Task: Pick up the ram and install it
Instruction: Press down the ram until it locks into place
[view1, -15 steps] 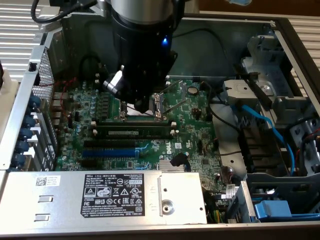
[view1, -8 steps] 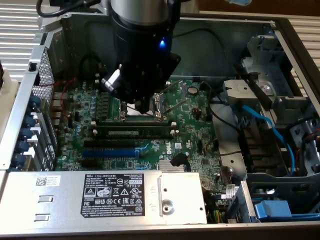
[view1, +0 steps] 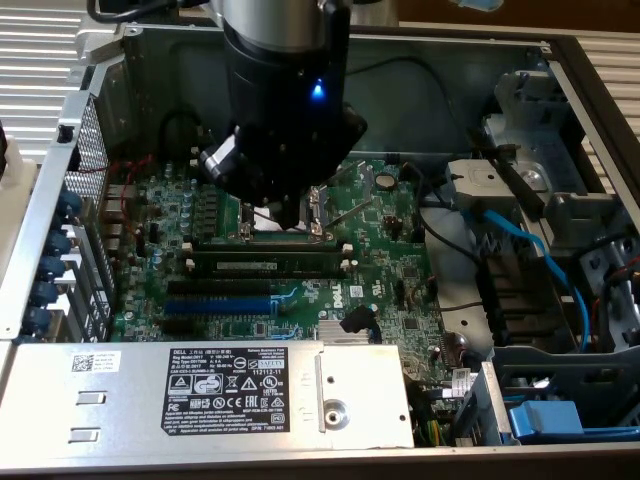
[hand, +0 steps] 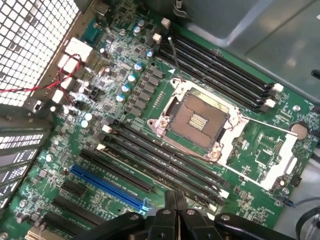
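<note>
The ram (view1: 268, 264), a long dark-green stick with a small whitish label, stands on edge in one of the memory slots on the green motherboard (view1: 390, 260), just nearer than the CPU socket (view1: 300, 205). My gripper (view1: 292, 215) hangs over the socket, a little behind the ram, with the arm's dark body covering most of it. In the wrist view the fingertips (hand: 168, 200) sit pressed together with nothing between them, so the gripper (hand: 174, 202) is shut and empty. Below it run the black memory slots (hand: 165, 162); I cannot pick the ram out among them there.
A blue expansion slot (view1: 222, 301) (hand: 107, 185) lies beside the memory slots. The open CPU socket (hand: 197, 120) has a thin lever sticking out. A silver power supply (view1: 200, 395) fills the near side. Blue cables (view1: 535, 245) and drive bays sit at the exterior view's right. Metal case walls ring the board.
</note>
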